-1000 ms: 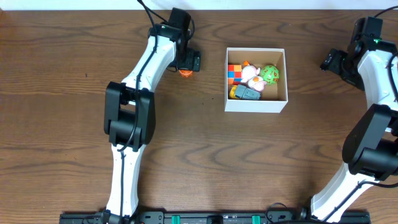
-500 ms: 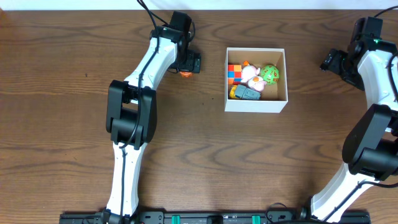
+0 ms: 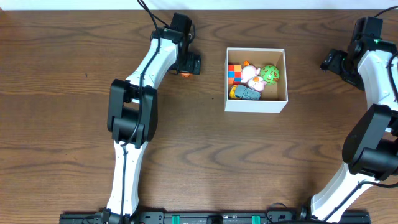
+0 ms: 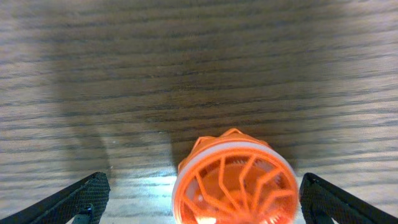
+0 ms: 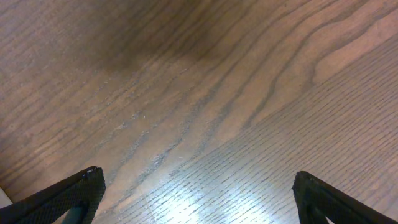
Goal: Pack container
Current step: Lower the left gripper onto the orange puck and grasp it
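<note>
The container (image 3: 255, 102), a square white-walled box with a brown inside, sits at the back middle of the table and holds several small toys. An orange ribbed wheel-like toy (image 3: 185, 73) lies on the table left of it. My left gripper (image 3: 187, 65) hangs over this toy, open. In the left wrist view the orange toy (image 4: 235, 183) lies between the two spread fingertips, with a clear gap only on its left side. My right gripper (image 3: 330, 61) is open over bare wood to the right of the container, and its wrist view shows only tabletop between the fingers (image 5: 81, 190).
Inside the container lie a red-and-blue cube (image 3: 234, 73), a pink-and-white toy (image 3: 252, 77), a green ball (image 3: 270, 74) and a grey toy (image 3: 248, 93). The table's back edge (image 3: 249, 5) runs just behind both grippers.
My left arm has shifted slightly down, closer over the orange toy. The right arm and the container have not moved.
</note>
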